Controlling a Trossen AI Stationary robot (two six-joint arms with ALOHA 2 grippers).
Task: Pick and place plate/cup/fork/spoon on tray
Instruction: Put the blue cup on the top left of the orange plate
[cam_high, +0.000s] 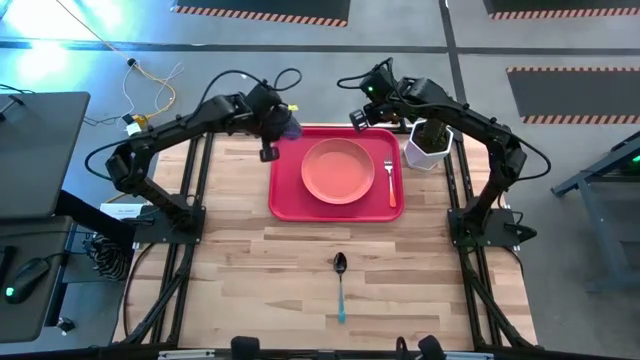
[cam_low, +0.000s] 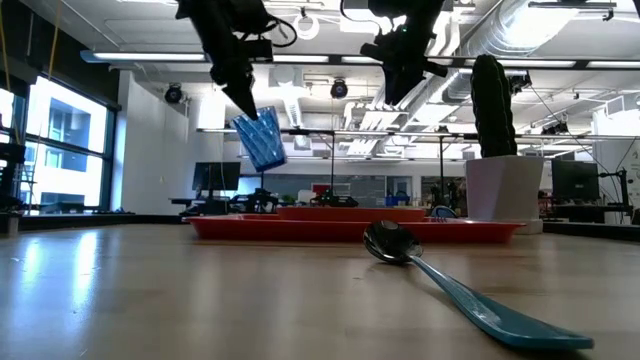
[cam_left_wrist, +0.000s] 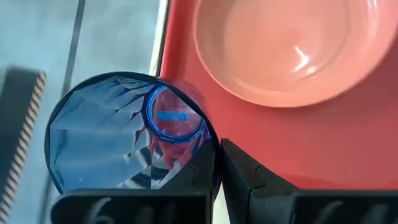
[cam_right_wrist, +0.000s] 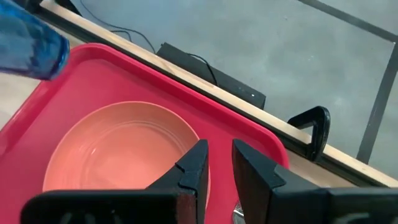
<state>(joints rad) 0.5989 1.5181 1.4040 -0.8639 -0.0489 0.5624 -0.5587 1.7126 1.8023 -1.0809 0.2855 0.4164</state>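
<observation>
The cup (cam_low: 261, 139), a faceted translucent blue tumbler, hangs tilted in the air above the far left corner of the tray (cam_high: 285, 195), pinched by its rim in the left gripper (cam_low: 243, 100); in the left wrist view the cup (cam_left_wrist: 127, 134) shows its open mouth and round base, with one dark finger (cam_left_wrist: 249, 180) pressed against its wall just beside the red tray (cam_left_wrist: 323, 143). From above, the left gripper (cam_high: 281, 124) sits over the tray's far left edge. The plate (cam_high: 338, 169) lies flat in the middle of the tray, and the fork (cam_high: 390, 183) lies on the tray just right of the plate, tines pointing away from the near table edge. The spoon (cam_high: 341, 283) is off the tray, well apart from it on the bare wooden table (cam_high: 240, 270) towards the near edge, its bowl facing the tray and its teal handle trailing nearer. The right gripper (cam_high: 368, 111) hovers above the tray's far right corner, holding nothing, its fingers (cam_right_wrist: 193, 171) only a narrow gap apart over the plate's rim. A white pot with a cactus (cam_high: 428, 145) stands on the table just right of the tray.
</observation>
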